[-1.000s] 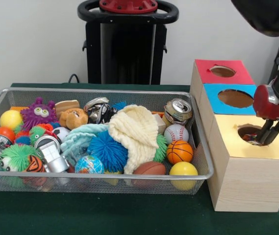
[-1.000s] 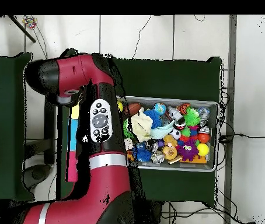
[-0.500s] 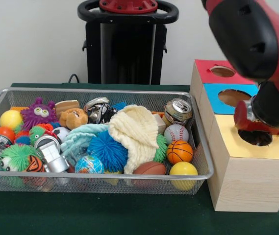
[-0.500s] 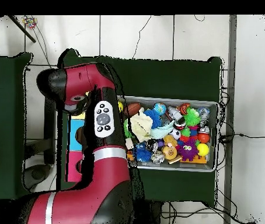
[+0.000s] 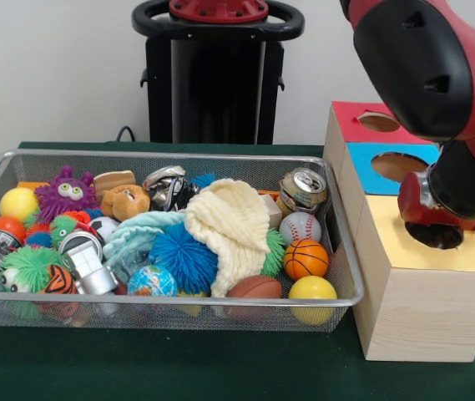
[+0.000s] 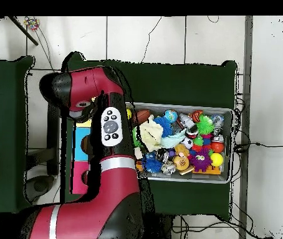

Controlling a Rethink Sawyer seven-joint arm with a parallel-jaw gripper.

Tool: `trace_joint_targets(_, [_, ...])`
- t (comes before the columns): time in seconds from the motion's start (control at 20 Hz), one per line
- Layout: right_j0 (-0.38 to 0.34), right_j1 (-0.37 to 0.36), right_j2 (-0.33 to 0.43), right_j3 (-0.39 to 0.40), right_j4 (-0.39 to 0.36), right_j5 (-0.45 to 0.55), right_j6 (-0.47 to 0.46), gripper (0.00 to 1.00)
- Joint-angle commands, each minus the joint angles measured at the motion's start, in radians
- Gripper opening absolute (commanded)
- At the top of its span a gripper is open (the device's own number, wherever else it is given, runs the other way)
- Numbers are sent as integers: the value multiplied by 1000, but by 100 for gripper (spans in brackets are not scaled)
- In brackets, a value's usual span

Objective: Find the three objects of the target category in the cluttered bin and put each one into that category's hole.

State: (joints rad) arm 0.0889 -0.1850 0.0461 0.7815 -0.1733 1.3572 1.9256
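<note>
The arm [image 5: 437, 75] is hanging over the yellow box's hole [image 5: 436, 235], hiding its claw, so I cannot tell how the claw is. Some balls are lying at the bin's [image 5: 350, 276] end beside the boxes, like the basketball [image 5: 305, 258]. Anything dropping crooked could be hitting the hole's edge and bouncing off.

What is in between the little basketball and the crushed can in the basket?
In the front view, a white baseball sits between the crushed can behind it and the small basketball in front of it, near the bin's right end.
</note>
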Motion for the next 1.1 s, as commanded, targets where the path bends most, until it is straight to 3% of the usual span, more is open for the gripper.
trace_joint_targets(0.05, [-47,85,112,129,-2,-5,-154,0])
trace_joint_targets(0.25, [-58,33,123,198,10,-94,-133,0])
trace_joint_targets(0.4, [-64,5,134,209,15,-127,-120,0])
trace_joint_targets(0.7, [-72,-70,133,272,-9,-332,-67,0])
trace_joint_targets(1.1, [-77,-143,113,284,-49,-434,-84,0])
